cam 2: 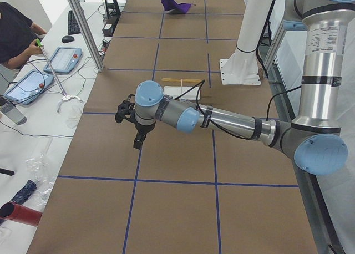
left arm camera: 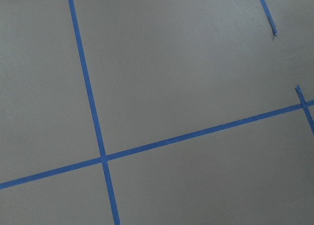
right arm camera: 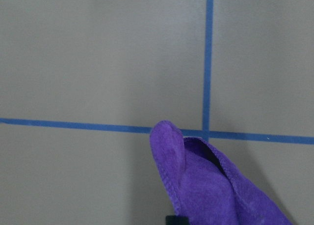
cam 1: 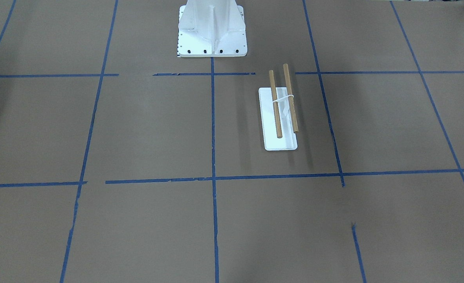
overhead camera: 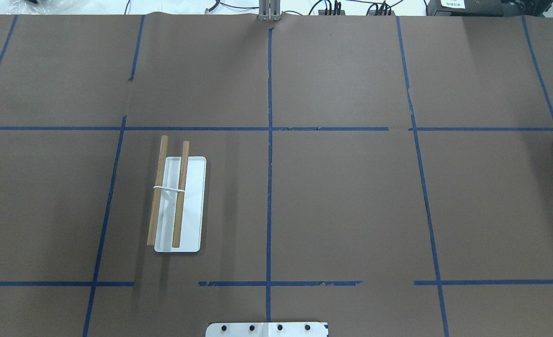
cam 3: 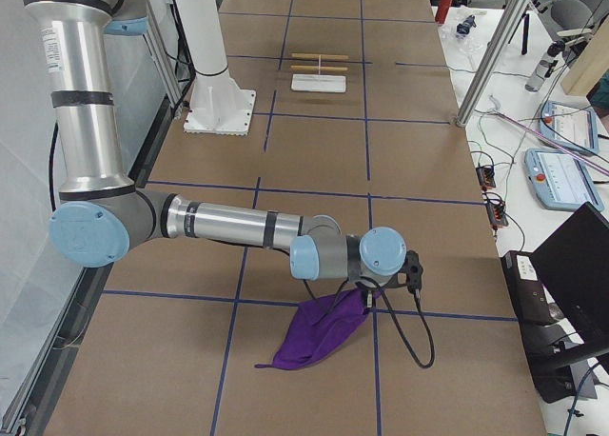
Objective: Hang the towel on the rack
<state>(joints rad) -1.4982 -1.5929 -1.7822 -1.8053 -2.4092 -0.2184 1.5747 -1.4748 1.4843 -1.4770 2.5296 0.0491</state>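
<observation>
The rack (overhead camera: 180, 201) stands on the robot's left half of the table: a white base plate with two bare wooden dowels. It also shows in the front view (cam 1: 279, 118) and, far off, in the right-side view (cam 3: 319, 74). The purple towel (cam 3: 319, 336) hangs bunched from my right gripper (cam 3: 364, 301) at the table's right end, its lower part resting on the table. In the right wrist view the towel (right arm camera: 206, 185) rises in a pinched fold. My left gripper (cam 2: 137, 142) points down above bare table beyond the rack; I cannot tell if it is open or shut.
The white bolted robot pedestal (cam 1: 212, 31) stands at the robot's side of the table, in the middle. Blue tape lines (overhead camera: 269, 187) grid the brown table. An operator (cam 2: 16, 32), tablets and a metal pole (cam 2: 83, 26) are beside the table.
</observation>
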